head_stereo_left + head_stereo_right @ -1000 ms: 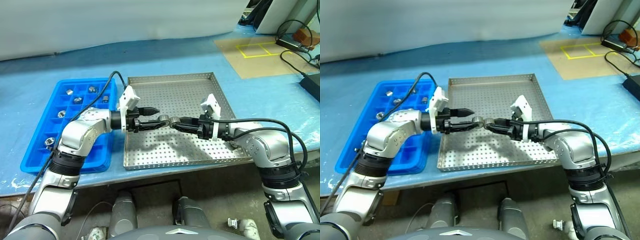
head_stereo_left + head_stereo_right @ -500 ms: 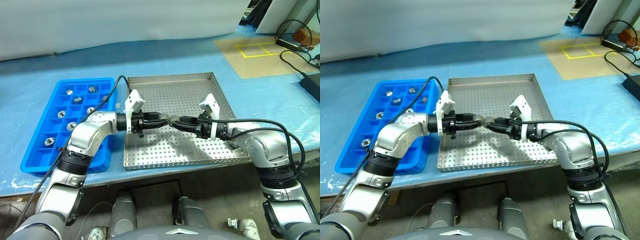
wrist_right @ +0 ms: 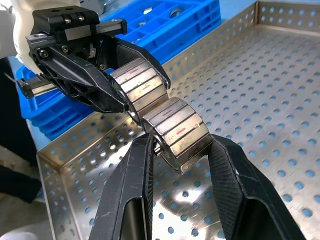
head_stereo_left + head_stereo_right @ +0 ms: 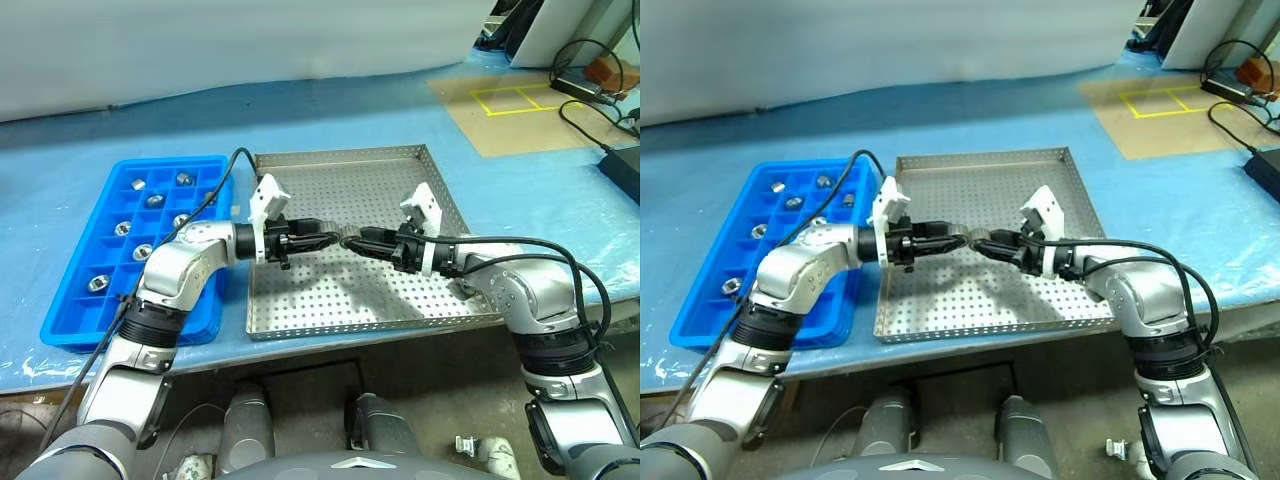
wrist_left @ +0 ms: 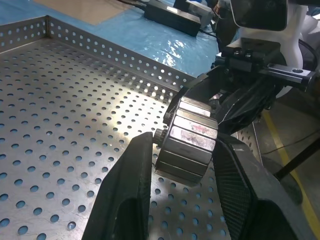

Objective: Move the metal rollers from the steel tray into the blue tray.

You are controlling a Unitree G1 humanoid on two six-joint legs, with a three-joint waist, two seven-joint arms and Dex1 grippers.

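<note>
Both tools meet above the perforated square steel tray (image 4: 340, 300): left tool (image 5: 182, 165) and right tool (image 3: 177, 150) each clamp one of two touching ribbed silver metal rollers (image 3: 157, 107).

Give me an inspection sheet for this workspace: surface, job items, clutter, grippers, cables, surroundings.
Surface: blue-covered table.
Job's things: steel tray mid-table, its floor bare; blue tray to its left with rollers in several compartments; two touching metal rollers held above the steel tray.
Clutter: nothing seen.
Grippers: left gripper and right gripper each shut on its own roller.
Cables: black cable along the left arm, crossing the blue tray; black cables at the far right.
Surroundings: brown board with yellow tape; white backdrop.
</note>
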